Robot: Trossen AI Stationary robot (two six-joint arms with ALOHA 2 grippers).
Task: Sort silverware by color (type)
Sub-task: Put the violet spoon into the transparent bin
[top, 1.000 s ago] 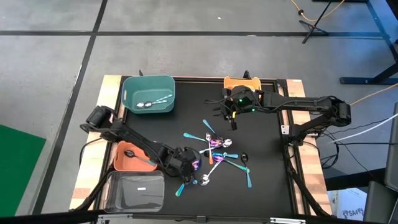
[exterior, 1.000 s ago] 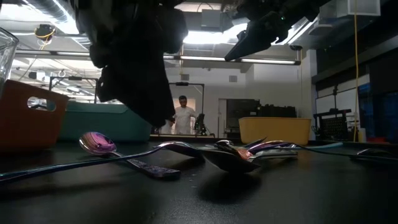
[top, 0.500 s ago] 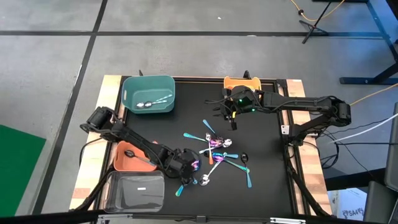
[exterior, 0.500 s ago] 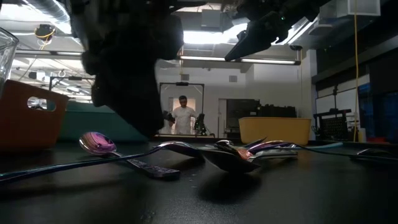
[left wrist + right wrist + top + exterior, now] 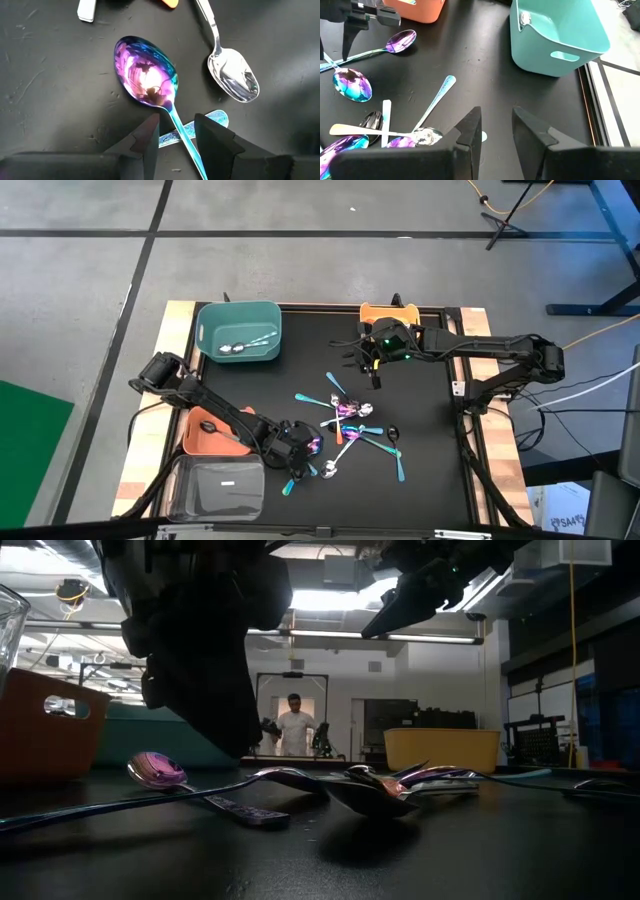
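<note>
Rainbow-purple and shiny, one spoon (image 5: 146, 72) lies flat on the black table (image 5: 420, 480). The left gripper (image 5: 176, 132) hangs low over its thin handle, one finger on each side, fingers apart and not squeezing it. A silver spoon (image 5: 232, 80) lies near it. The other spoons (image 5: 350, 423) lie mixed in the middle of the table. The right gripper (image 5: 495, 131) waits up in the air near the yellow bin (image 5: 390, 311), fingers apart and holding nothing. Some silver spoons sit in the teal bin (image 5: 238, 330).

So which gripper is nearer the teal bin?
Right. The right gripper hovers well to the right of the teal bin; the left gripper is over the spoon pile, farther off.
</note>
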